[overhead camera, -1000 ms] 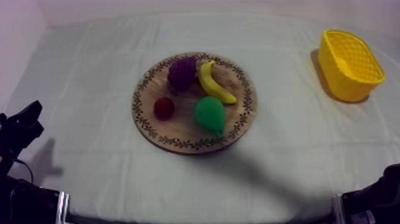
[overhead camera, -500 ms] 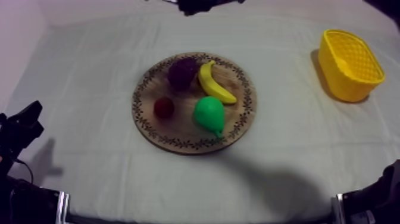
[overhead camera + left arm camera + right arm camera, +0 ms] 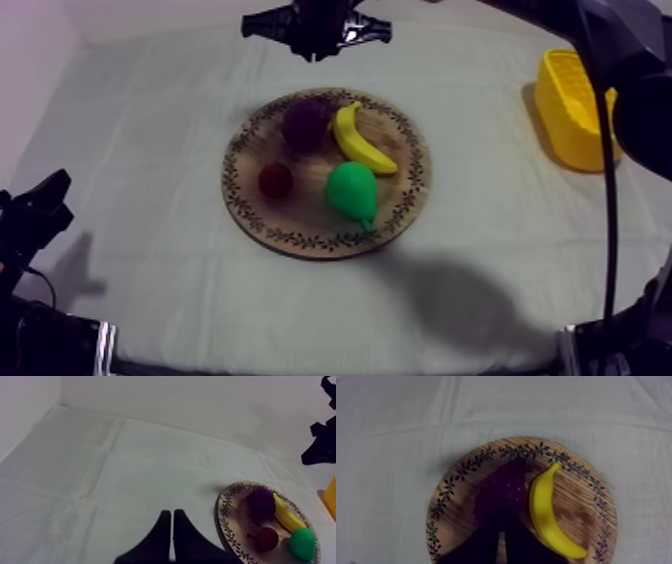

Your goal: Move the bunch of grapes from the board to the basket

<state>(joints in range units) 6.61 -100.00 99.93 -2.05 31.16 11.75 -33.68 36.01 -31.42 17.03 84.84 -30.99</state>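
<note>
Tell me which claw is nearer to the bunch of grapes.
Right. The right claw hangs just beyond the wooden board's far rim, close to the bunch of grapes; the left claw rests low at the left, far from them.

I see the counter (image 3: 140, 120) draped in a grey-white cloth. At its centre lies the round wooden board (image 3: 300, 238) with its patterned rim. At about two o'clock from the board, well apart, the yellow basket (image 3: 562, 115) stands on the cloth.
</note>
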